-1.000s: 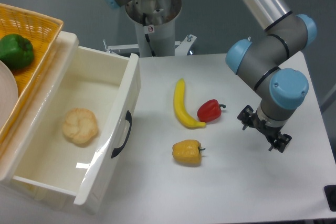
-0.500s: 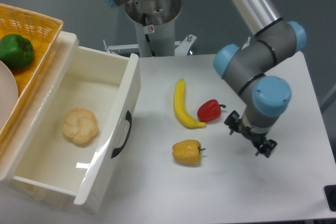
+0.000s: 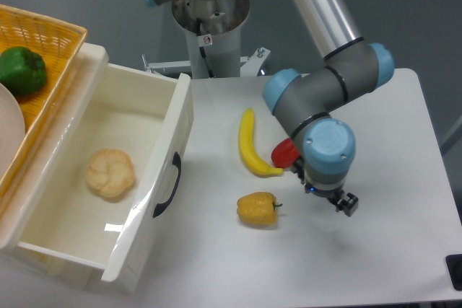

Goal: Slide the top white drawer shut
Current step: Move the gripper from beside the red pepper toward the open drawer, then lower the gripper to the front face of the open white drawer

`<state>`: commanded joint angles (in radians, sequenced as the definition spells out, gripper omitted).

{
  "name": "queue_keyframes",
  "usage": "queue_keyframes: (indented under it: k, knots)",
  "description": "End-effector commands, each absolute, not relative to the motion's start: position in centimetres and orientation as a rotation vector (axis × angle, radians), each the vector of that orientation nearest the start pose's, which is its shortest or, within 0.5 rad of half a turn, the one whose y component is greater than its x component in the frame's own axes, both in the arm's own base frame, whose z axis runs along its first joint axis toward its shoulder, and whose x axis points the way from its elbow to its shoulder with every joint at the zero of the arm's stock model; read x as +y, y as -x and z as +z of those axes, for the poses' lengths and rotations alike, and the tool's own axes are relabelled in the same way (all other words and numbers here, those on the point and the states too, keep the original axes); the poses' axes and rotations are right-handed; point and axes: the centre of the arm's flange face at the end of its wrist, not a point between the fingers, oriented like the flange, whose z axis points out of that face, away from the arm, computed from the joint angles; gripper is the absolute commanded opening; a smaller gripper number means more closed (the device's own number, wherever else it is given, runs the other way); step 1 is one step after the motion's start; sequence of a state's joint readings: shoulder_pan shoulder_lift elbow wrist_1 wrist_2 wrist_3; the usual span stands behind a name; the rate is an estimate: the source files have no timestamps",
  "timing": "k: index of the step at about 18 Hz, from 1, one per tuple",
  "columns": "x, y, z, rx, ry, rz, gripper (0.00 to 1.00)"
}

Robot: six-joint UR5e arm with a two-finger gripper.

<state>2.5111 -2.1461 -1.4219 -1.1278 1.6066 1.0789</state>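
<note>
- Sitting at the far left, above the top white drawer [image 3: 108, 178], a yellow wicker basket [image 3: 50, 41] holds a green pepper [image 3: 22, 70]; it is no part of the job.
- Pulled well out, the drawer shows its whole inside, with a bread roll [image 3: 110, 173] on its floor; its front panel with the black handle [image 3: 167, 185] faces the fruit, so a push on that panel should close it.
- Lying right of the drawer front, a banana [image 3: 251, 146], a yellow pepper [image 3: 258, 208] and a red pepper [image 3: 286, 153] sit between the drawer and the arm, so the approach probably has to go over or around them.
- Hanging right of the yellow pepper, the gripper [image 3: 328, 196] is mostly hidden under its wrist; its fingers are wide apart. It is well apart from the handle, so closing is not yet begun.
</note>
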Motion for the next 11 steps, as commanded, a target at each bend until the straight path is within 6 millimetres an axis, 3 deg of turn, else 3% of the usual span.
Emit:
queue_keyframes:
  k: [2,4,8,11]
  knots:
    - [51.5,47.4,25.9,-0.003,3.099,-0.013,1.0]
    - [51.3,46.4,26.0,-0.085,3.092,-0.025,0.89]
    - [52.0,44.0,27.8,-0.06,3.04,-0.058,0.57]
    - [52.6,43.2,30.0,-0.194,2.949,-0.113,0.36]
